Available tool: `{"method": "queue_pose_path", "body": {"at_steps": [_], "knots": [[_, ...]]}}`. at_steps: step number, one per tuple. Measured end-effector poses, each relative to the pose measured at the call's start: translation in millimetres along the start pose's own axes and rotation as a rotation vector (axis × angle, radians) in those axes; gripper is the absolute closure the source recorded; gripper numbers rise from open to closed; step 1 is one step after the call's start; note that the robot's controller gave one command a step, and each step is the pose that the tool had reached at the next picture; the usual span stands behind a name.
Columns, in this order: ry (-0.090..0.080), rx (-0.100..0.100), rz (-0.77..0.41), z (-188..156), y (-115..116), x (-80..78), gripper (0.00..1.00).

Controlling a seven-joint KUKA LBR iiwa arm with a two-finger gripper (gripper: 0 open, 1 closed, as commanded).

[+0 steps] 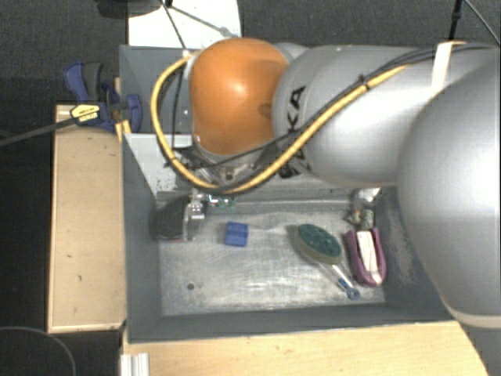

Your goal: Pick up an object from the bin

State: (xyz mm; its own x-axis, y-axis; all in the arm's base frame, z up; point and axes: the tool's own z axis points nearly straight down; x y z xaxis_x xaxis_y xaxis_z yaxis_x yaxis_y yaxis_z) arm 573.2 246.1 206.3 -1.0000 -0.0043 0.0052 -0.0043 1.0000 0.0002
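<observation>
One camera looks down on the bin (258, 276), arm (376, 116) entering from right.

Blue block (236, 234), green brush (317, 242), purple-and-white item (366, 255)

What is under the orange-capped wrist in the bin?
The claw, beside a dark grey block and a small blue block. The bin floor farther back is hidden.

Big silver-grey arm (391, 124) it was, black KUKA lettering (296, 124) on its side, glossy orange dome cover (231, 92), yellow cable (156, 110) looped around it.
</observation>
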Motion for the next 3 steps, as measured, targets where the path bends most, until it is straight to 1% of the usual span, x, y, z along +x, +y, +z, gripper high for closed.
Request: {"method": "queue_pose_path", "body": {"at_steps": [1, 2, 3], "knots": [[-0.029, -0.009, -0.035, 100.8, -21.9, 15.3, 0.00], [-0.024, -0.011, 0.142, 111.2, -11.5, -15.1, 0.00], [-0.035, -0.015, 0.146, 107.6, -11.9, -18.2, 1.00]]}}
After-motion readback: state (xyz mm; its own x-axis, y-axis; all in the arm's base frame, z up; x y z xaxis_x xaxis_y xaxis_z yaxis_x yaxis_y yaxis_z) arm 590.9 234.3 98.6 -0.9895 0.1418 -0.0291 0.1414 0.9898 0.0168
